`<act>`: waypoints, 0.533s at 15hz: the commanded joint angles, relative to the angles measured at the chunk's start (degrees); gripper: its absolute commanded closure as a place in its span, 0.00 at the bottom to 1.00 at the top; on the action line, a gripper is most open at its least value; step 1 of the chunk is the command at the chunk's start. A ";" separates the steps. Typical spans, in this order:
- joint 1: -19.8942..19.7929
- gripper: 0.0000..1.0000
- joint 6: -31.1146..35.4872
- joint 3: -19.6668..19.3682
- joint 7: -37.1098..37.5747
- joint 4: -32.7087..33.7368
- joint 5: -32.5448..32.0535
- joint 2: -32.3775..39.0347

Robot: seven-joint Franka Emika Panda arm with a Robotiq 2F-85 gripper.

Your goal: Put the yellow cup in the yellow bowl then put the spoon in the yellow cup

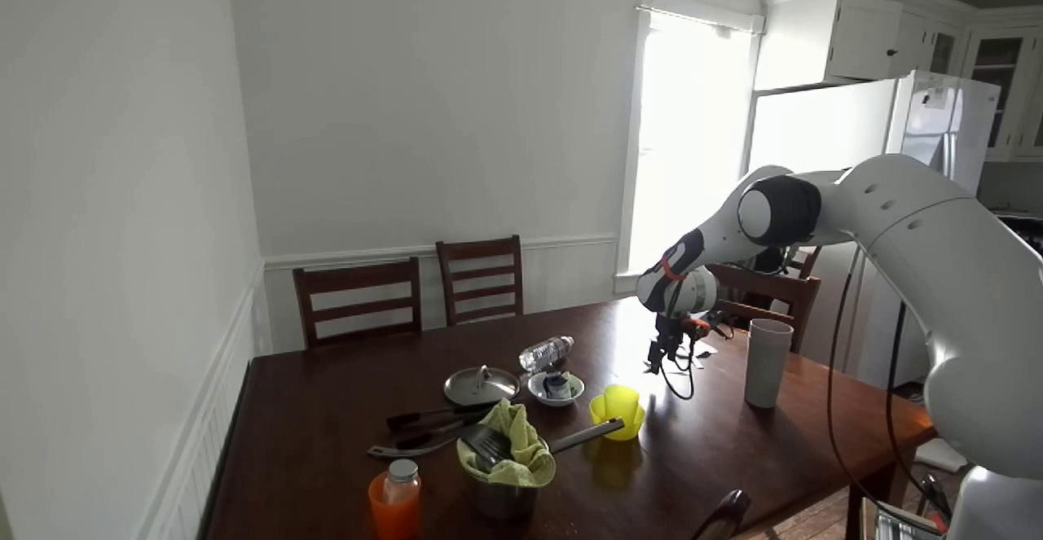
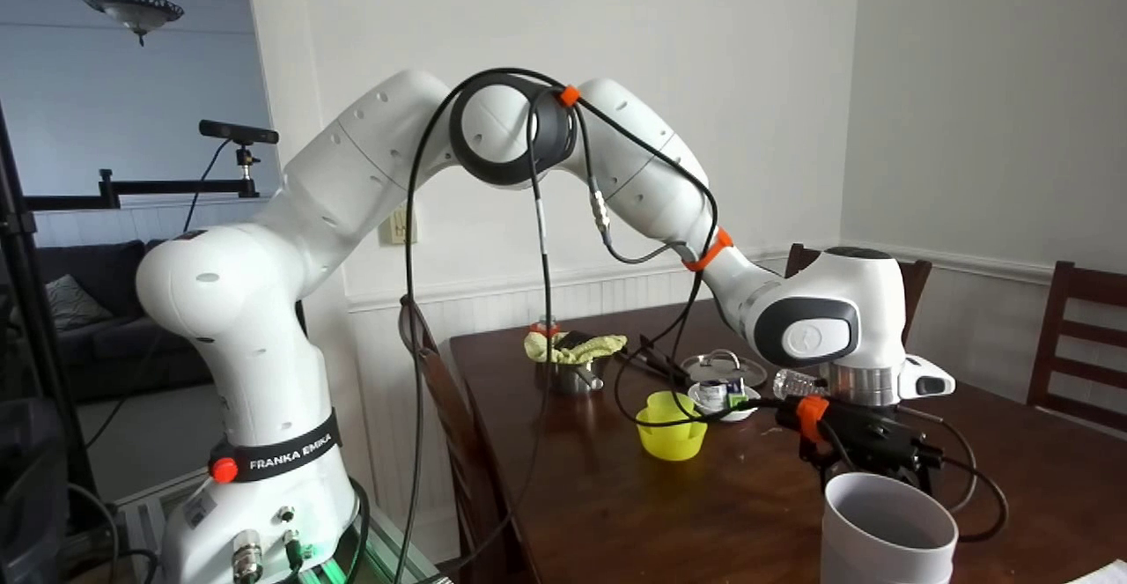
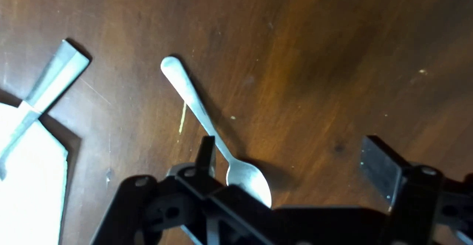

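In both exterior views the yellow cup [image 1: 622, 397] [image 2: 666, 407] sits in the yellow bowl [image 1: 627, 429] [image 2: 673, 444], its rim rising above the bowl's edge. The metal spoon [image 3: 190, 95] lies on the table in the wrist view, handle toward the upper left. Its bowl end is partly covered by my left finger parts. My gripper [image 3: 292, 154] [image 1: 657, 359] is above the table with its jaws wide apart and nothing gripped. The spoon's neck passes close to the left fingertip; only bare wood shows beside the right one. The spoon cannot be made out in the exterior views.
A tall pale grey tumbler [image 1: 768, 365] [image 2: 887, 531] stands near the gripper. A second utensil [image 3: 61, 77] rests partly on white paper [image 3: 29, 189]. A pot [image 1: 503, 499] with a green cloth points its handle [image 1: 587, 436] toward the yellow bowl. A lid [image 1: 468, 389], white bowl [image 1: 538, 393] and bottle [image 1: 546, 353] lie beyond.
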 commanded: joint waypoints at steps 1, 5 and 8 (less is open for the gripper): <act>-1.79 0.00 0.30 1.65 -4.22 3.79 -1.55 3.09; -2.07 0.00 -0.19 1.71 -7.24 5.80 -1.48 4.62; -2.09 0.00 -0.74 1.60 -8.74 7.14 -1.63 5.88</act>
